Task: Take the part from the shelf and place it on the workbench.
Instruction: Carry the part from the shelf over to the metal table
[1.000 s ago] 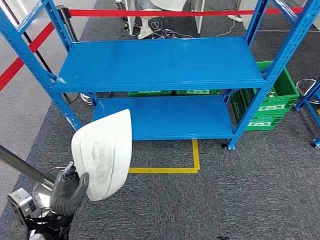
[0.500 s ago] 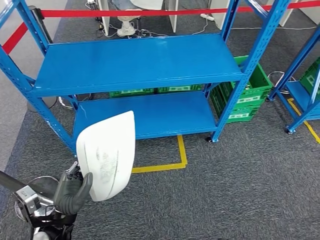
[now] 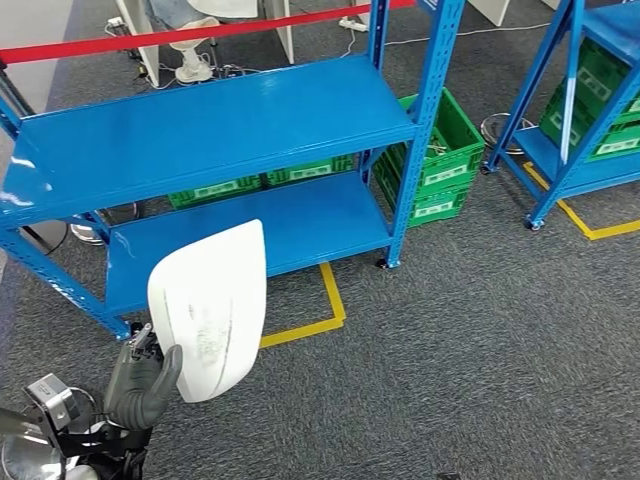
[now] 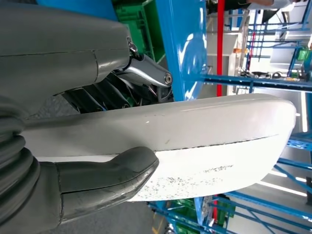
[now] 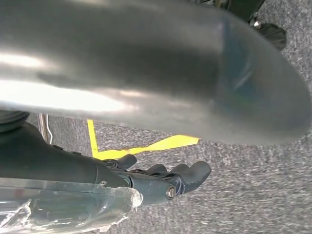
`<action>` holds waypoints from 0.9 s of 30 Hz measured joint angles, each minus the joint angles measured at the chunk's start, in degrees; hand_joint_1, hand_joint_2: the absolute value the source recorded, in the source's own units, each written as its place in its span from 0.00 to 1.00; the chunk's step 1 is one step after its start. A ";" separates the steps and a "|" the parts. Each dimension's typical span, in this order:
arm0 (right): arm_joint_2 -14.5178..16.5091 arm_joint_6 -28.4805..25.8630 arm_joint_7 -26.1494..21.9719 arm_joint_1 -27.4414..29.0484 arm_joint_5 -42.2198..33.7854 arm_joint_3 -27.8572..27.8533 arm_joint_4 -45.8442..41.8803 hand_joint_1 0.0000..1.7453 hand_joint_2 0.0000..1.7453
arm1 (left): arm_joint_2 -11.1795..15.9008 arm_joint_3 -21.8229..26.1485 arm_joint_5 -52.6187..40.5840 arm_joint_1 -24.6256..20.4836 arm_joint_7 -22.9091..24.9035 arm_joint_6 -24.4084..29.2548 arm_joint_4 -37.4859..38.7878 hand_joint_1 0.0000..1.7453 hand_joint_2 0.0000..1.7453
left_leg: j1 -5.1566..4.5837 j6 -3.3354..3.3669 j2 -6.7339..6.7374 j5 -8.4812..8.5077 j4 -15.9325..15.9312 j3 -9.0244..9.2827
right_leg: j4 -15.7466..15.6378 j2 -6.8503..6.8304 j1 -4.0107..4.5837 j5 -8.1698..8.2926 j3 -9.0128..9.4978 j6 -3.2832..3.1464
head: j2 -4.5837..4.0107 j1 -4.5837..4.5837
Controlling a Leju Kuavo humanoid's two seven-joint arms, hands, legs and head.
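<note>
The part is a large white curved shell (image 3: pixel 210 310) with scuffed grey marks. My left hand (image 3: pixel 143 385) grips it by its lower edge at the lower left of the head view, held upright above the carpet. In the left wrist view the thumb (image 4: pixel 107 180) presses on the shell's (image 4: pixel 206 131) pale face while dark fingers lie behind it. The blue shelf (image 3: pixel 204 130) stands beyond the part, both its boards bare. My right hand (image 5: pixel 162 180) hangs over the grey carpet with nothing in it, fingers stretched loosely.
Green crates (image 3: pixel 441 160) sit behind and to the right of the blue shelf. A second blue rack (image 3: pixel 581 150) stands at the far right. Yellow floor tape (image 3: pixel 317 320) marks the carpet; red barrier tape (image 3: pixel 151 40) runs behind. A person's shoe (image 3: pixel 189 70) rests beyond the shelf.
The whole view has swung to the right: the shelf has slid leftward in the picture and a second rack has come in. The part stays in my left hand.
</note>
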 joint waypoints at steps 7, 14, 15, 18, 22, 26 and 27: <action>-0.11 -0.05 -0.23 -0.56 -0.93 0.02 -0.01 0.00 0.00 | 0.06 -0.22 0.76 -1.44 1.57 -1.52 -0.06 1.00 1.00 | 0.23 1.29 -2.60 5.21 -13.55 6.18 | 0.34 2.89 -0.08 1.17 -1.85 2.05 | 0.00 -0.01; -0.21 0.91 -1.31 -1.40 -1.42 -0.02 0.01 0.00 0.00 | 0.25 -0.79 0.57 -2.64 1.87 -2.05 0.07 1.00 1.00 | 0.25 2.12 2.44 5.68 -13.75 6.05 | 15.56 -3.21 -0.10 -6.23 -7.76 3.44 | 0.00 0.98; -0.23 0.90 -1.40 -1.38 -1.42 -0.02 0.01 0.00 0.00 | 0.26 -0.91 0.58 -2.79 1.87 -2.04 0.08 1.00 1.00 | 0.25 2.07 3.07 5.64 -13.75 6.11 | 12.75 -3.54 -0.10 -4.80 -5.96 3.40 | -0.01 0.98; -0.27 0.57 -2.24 -1.58 -0.74 0.02 0.00 0.00 0.00 | 0.26 -1.28 0.55 -2.90 1.30 -1.27 0.05 1.00 1.00 | -0.10 1.46 4.58 5.34 -13.58 6.38 | 1.89 -6.07 0.21 -1.24 0.50 2.66 | -0.01 0.92; -0.17 0.12 -2.93 -1.21 0.71 0.22 0.00 0.00 0.00 | 0.38 -1.25 0.37 -1.57 0.27 0.52 -0.48 1.00 1.00 | -0.24 0.27 5.52 4.75 -13.20 6.35 | 0.20 -4.87 0.40 -0.86 0.97 1.06 | 0.00 0.72; 0.06 0.51 -2.93 -0.94 1.26 0.36 0.01 0.00 0.00 | 0.75 -0.98 0.25 0.35 -0.14 0.81 -1.07 1.00 1.00 | 0.00 -0.54 0.94 -1.85 -2.11 1.42 | -0.04 -2.60 0.00 -0.39 0.53 0.06 | -0.01 0.54; 0.09 0.74 -2.90 -0.85 1.46 0.44 0.01 0.00 0.00 | 0.79 -0.95 0.19 0.87 -0.16 0.92 -1.10 1.00 1.00 | 0.00 -0.55 0.50 -3.14 1.47 -0.34 | -0.03 -1.91 -0.01 -0.33 0.41 0.00 | -0.01 0.52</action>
